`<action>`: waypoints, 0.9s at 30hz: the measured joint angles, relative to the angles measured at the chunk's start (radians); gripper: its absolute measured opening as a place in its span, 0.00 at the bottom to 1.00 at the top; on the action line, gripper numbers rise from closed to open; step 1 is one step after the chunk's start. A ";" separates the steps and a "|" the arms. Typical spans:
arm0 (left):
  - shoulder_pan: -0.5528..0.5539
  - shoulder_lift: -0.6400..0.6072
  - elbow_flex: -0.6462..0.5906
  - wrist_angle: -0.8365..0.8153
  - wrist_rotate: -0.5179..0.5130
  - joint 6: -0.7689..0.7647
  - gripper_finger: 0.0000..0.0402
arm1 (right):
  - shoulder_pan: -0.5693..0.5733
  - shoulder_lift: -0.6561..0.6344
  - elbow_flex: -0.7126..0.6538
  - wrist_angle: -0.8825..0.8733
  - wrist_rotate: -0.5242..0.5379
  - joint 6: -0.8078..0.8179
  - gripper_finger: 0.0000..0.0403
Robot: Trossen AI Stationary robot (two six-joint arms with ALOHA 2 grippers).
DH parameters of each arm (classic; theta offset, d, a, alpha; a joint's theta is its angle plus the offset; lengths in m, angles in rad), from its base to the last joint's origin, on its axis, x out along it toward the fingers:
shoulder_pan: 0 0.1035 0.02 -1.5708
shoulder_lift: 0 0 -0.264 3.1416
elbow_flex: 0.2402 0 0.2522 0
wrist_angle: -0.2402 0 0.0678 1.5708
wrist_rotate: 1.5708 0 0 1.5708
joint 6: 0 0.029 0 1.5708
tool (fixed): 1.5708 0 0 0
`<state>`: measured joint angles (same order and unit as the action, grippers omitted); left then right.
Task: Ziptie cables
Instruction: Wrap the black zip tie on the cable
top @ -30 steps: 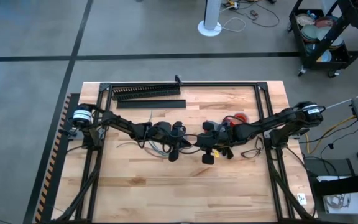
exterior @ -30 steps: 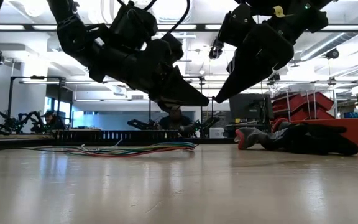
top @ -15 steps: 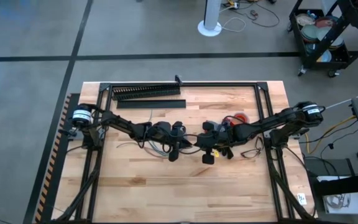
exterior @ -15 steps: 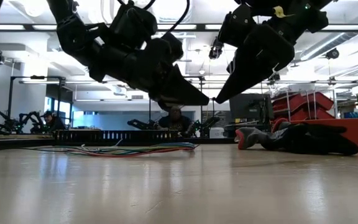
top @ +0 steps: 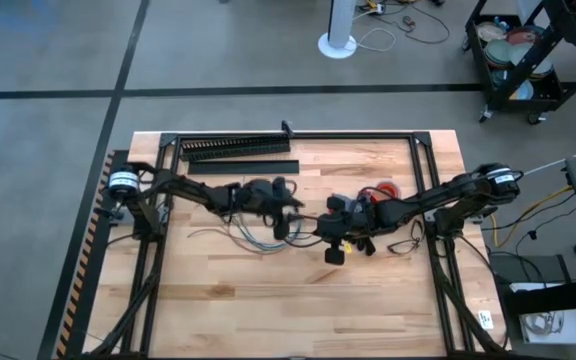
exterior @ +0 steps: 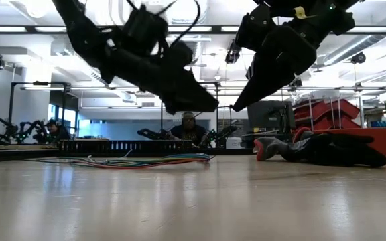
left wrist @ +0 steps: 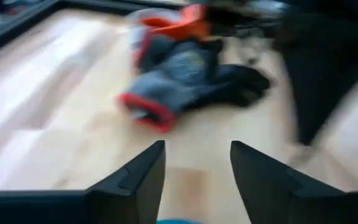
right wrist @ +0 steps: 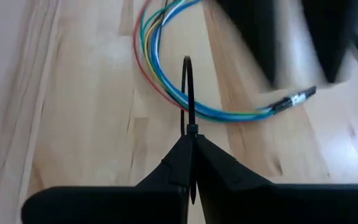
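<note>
Right end effector (right wrist: 191,152) is pressing its fingers together, pinching a ziptie (right wrist: 188,93) that is standing out past the fingertips as a thin dark strip with its small head just beyond the tips; in the high view this end effector (top: 320,237) is sitting over the middle of the desk (top: 268,310), lifted off the surface as the low view (exterior: 236,107) is showing. Left end effector (left wrist: 194,168) is standing spread, with a clear gap between its two dark fingers and nothing between them; it is hovering above the desk just left of the right one in the high view (top: 286,222) and is blurred in the low view (exterior: 210,107). The two tips are sitting near each other but apart. The cables (right wrist: 166,68) are lying flat on the desk as a loose loop of blue, green, yellow and red wires with a dark plug end, right beyond the held ziptie's tip; in the high view they (top: 240,238) are showing below the left arm, and in the low view (exterior: 139,161) as a flat coloured bundle on the wood. A grey glove with red-orange cuff (left wrist: 179,71) is lying on the desk ahead of the left end effector. A long black comb-toothed duct (top: 236,148) is lying along the far edge of the desk. A person (exterior: 187,128) is sitting in the room behind. No readable writing or labels showing anywhere.
</note>
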<state>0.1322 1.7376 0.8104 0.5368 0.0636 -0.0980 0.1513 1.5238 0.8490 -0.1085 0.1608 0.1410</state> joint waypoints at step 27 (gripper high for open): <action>0.141 0.422 0.401 -0.175 0.007 0.275 0.43 | 0.120 0.005 0.001 -0.017 0.083 0.202 0.00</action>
<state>0.2728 2.1595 1.2118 0.3618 0.0703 0.1769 0.2711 1.5291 0.8497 -0.1257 0.2443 0.3434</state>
